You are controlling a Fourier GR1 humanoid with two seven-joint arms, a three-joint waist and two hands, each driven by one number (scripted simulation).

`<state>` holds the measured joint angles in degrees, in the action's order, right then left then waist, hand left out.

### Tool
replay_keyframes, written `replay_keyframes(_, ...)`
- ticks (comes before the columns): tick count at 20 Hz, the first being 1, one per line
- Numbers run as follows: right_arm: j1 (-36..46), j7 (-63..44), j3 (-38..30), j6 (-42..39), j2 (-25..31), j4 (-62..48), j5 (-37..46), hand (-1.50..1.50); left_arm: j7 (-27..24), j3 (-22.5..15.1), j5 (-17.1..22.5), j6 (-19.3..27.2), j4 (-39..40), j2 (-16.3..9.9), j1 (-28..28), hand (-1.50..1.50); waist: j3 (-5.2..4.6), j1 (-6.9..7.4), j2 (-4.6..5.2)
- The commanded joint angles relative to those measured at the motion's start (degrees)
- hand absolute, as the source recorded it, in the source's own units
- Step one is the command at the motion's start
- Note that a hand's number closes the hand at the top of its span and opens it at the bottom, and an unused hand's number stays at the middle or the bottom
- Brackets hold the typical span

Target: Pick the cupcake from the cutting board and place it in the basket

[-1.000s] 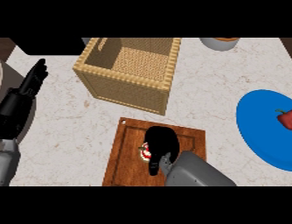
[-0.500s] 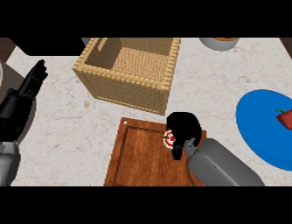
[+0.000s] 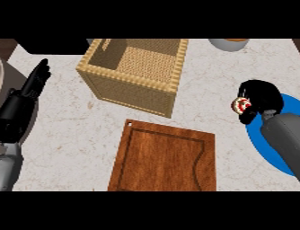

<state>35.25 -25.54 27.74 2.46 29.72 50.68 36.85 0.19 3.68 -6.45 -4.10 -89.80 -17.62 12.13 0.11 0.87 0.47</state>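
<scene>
Since half a second ago your right hand (image 3: 262, 96) has swung off the cutting board (image 3: 164, 160) toward 3 o'clock, over the blue plate (image 3: 297, 112) | basket (image 3: 134, 74) sits at 11 o'clock — carry high over its rim | left hand (image 3: 27, 94) rests straight-fingered at 9 o'clock | cupcake (image 3: 241, 105) — right fingers curled round it | no writing readable

- No text, label, brand, number or sign can be read anywhere: none on the basket (image 3: 136, 76), none on the cutting board (image 3: 166, 159) below it.
</scene>
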Motion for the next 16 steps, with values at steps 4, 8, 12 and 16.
replay_keyframes(4, 5.36, 5.89, -10.31, 15.05, 0.32, 2.34, -2.66, 1.5, -0.9, 0.51, 0.32, -0.64, 1.81, 0.0, 0.04, 0.0, -0.03, -0.49, -0.32)
replay_keyframes(8, 8.77, 10.72, -17.16, 14.81, -0.73, 12.16, -12.03, 1.5, -1.07, 0.43, -0.38, 0.31, 2.12, 0.6, -1.05, 0.0, -0.09, -1.72, -0.98)
replay_keyframes(12, 13.32, 12.29, -19.73, 12.32, -1.92, 14.48, -15.01, 1.5, 0.21, 0.64, 0.33, -1.18, 0.45, -0.23, -0.44, 0.0, -0.1, -0.62, -0.6)
replay_keyframes(16, 21.2, 7.3, -20.34, 4.56, -1.11, 18.46, -16.94, 1.5, 2.26, 0.62, -0.3, -0.7, 1.26, 0.1, 2.24, 0.0, -0.14, -0.65, -0.64)
